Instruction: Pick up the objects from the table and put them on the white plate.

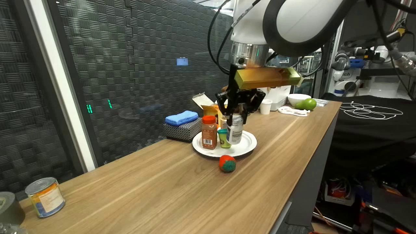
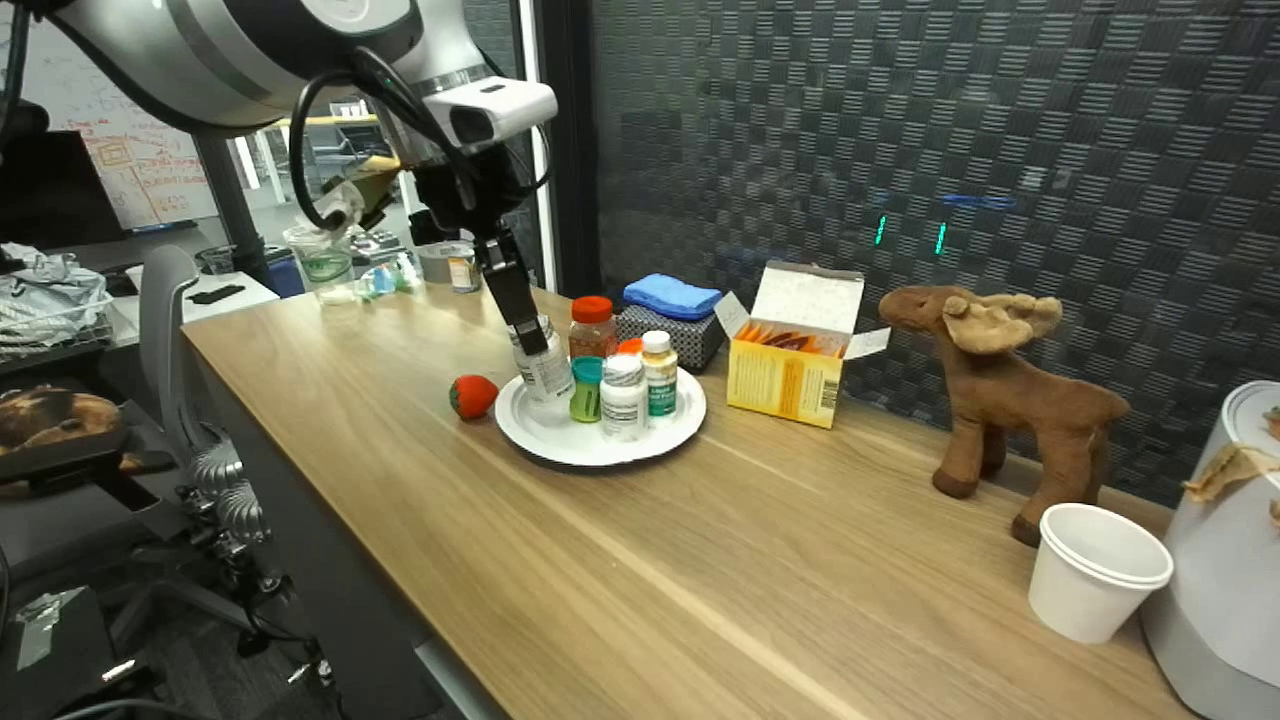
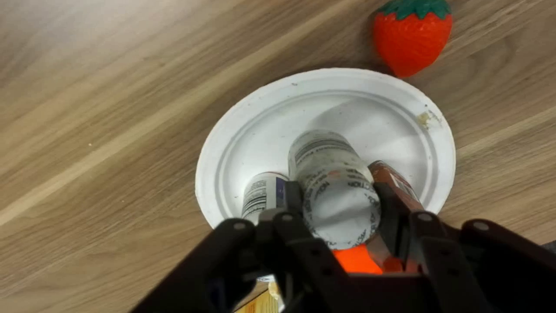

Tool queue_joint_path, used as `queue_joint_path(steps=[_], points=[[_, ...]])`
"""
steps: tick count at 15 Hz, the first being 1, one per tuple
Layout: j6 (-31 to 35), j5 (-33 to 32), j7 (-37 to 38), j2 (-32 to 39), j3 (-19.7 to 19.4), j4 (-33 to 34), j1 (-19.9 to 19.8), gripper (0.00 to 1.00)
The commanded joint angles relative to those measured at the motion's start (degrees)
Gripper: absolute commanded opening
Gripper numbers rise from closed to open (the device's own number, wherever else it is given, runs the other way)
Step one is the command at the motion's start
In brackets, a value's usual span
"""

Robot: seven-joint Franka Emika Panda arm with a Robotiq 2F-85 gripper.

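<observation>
On the worktop (image 1: 146,195), a stuffed moose (image 2: 1030,390) is standing well apart from the white plate (image 2: 562,445); an open yellow box (image 2: 785,378) is sitting nearer. The claw (image 3: 339,198), a red-lidded jar (image 1: 209,136) standing close, is gripping a tilted white bottle (image 1: 235,135) over the plate; whether it is touching, I cannot tell. A second white bottle (image 2: 624,405) and a green tub (image 2: 586,396) are standing there; a strawberry (image 1: 227,163) is lying just beside. An orange item (image 3: 356,259) is hiding partly behind the claw. On the held bottle, "CTION" is showing.
</observation>
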Motion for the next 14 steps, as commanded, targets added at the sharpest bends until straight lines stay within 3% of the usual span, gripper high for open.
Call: queue_joint_path(steps=[1,14], points=[[2.2,2.9,-3.3,1.8,-0.3,0.8,-1.1,0.19],[5.5,16.4,-16.0,5.3,-1.0,1.9,-1.5,0.19]])
